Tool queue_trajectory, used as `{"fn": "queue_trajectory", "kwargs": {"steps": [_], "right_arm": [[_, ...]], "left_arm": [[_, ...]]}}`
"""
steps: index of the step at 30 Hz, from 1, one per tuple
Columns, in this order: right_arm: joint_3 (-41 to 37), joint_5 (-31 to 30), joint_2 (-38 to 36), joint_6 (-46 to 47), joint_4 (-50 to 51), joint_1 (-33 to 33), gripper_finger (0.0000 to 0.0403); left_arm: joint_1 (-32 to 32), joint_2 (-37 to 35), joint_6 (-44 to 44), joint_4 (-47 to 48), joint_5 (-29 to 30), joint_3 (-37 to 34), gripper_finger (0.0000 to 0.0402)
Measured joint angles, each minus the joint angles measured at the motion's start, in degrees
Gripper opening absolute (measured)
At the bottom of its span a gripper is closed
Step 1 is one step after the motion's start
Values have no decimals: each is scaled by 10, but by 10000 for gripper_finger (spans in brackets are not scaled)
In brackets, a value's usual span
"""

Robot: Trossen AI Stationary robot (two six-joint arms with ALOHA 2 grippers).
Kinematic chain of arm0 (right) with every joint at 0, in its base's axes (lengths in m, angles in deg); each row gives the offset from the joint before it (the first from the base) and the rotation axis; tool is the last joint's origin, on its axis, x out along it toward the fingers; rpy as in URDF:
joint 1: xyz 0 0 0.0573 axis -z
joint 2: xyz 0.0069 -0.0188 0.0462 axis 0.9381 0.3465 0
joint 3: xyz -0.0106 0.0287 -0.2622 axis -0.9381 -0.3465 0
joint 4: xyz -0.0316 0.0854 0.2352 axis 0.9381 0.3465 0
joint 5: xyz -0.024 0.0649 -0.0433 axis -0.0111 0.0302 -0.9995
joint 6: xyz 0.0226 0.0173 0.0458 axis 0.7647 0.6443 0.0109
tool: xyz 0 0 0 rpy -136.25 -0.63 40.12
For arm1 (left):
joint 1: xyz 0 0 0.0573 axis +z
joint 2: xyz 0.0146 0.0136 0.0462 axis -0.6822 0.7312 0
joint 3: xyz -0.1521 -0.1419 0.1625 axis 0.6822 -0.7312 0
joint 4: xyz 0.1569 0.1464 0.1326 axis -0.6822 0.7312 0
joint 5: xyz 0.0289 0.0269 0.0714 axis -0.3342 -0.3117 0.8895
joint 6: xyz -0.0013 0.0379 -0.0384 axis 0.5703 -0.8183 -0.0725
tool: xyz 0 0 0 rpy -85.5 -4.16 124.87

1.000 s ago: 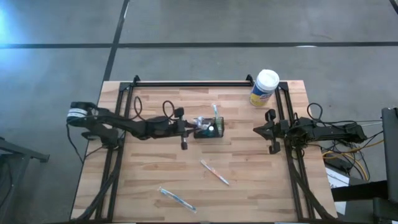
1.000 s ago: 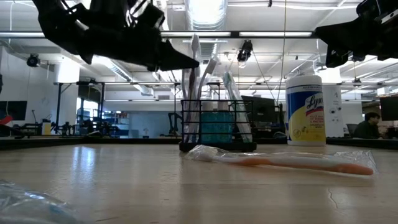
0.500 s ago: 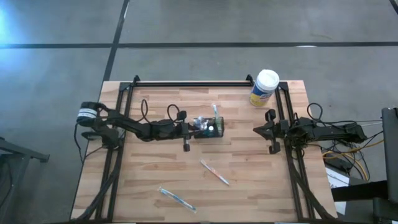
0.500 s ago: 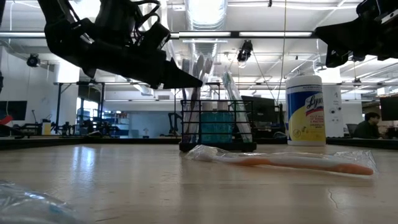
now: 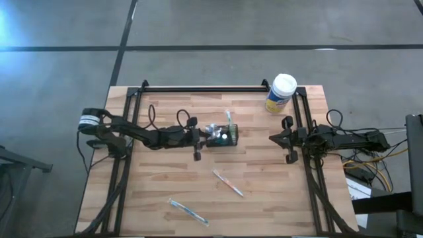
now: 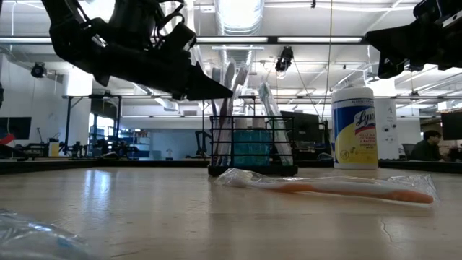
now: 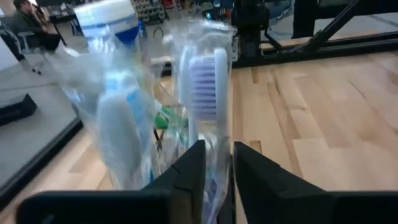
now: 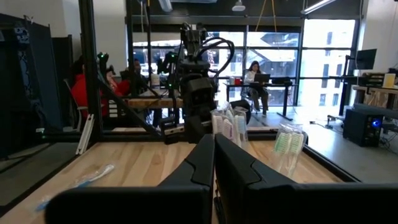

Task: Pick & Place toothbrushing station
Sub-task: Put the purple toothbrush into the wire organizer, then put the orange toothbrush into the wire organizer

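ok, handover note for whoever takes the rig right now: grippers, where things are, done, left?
Left gripper: at the caddy mid-table, fingers slightly apart around a wrapped toothbrush standing in it.
Right gripper: shut, empty, parked at the table's right edge.
Done: several brushes stand in the caddy.
Left: orange wrapped toothbrush and blue one lie on the table near the front.
Wipes canister: back right.
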State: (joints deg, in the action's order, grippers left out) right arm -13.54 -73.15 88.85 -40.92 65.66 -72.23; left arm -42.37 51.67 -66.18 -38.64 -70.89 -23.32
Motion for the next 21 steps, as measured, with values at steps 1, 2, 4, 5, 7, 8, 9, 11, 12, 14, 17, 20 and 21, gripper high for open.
{"fn": "queue_trajectory", "kwargs": {"steps": [1, 2, 4, 5, 7, 8, 9, 11, 12, 14, 17, 20, 21], "right_arm": [[0, 0, 0, 0, 0, 0, 8], [0, 0, 0, 0, 0, 0, 8], [0, 0, 3, 0, 0, 0, 8], [0, 0, 3, 0, 0, 0, 8], [0, 0, 4, 0, 0, 0, 8], [0, 0, 3, 0, 0, 0, 8], [0, 0, 3, 0, -1, 0, 8], [0, 0, 3, 0, -1, 0, 8], [0, 0, 3, 0, -1, 0, 8], [0, 0, 3, 0, -1, 0, 8], [0, 0, 3, 0, -1, 0, 8], [0, 0, 4, -2, -1, 0, 8], [0, 0, 4, -2, -1, 0, 8]], "left_arm": [[0, 0, 5, 5, -1, 0, 95], [0, 0, 9, 9, -4, 0, 106], [0, -2, 14, 17, -18, 0, 130], [0, -2, 18, 20, -25, 0, 143], [0, -2, 22, 21, -34, 0, 169], [0, -3, 21, 22, -35, 0, 183], [0, -4, 20, 23, -41, 0, 197], [0, -8, 19, 24, -53, 0, 223], [0, -12, 18, 24, -55, 0, 234], [0, -25, 17, 28, -56, 0, 254], [-1, -57, 15, 47, -60, 0, 278], [-1, -109, 17, 93, -60, 0, 293], [-2, -129, 20, 116, -61, 0, 296]]}}
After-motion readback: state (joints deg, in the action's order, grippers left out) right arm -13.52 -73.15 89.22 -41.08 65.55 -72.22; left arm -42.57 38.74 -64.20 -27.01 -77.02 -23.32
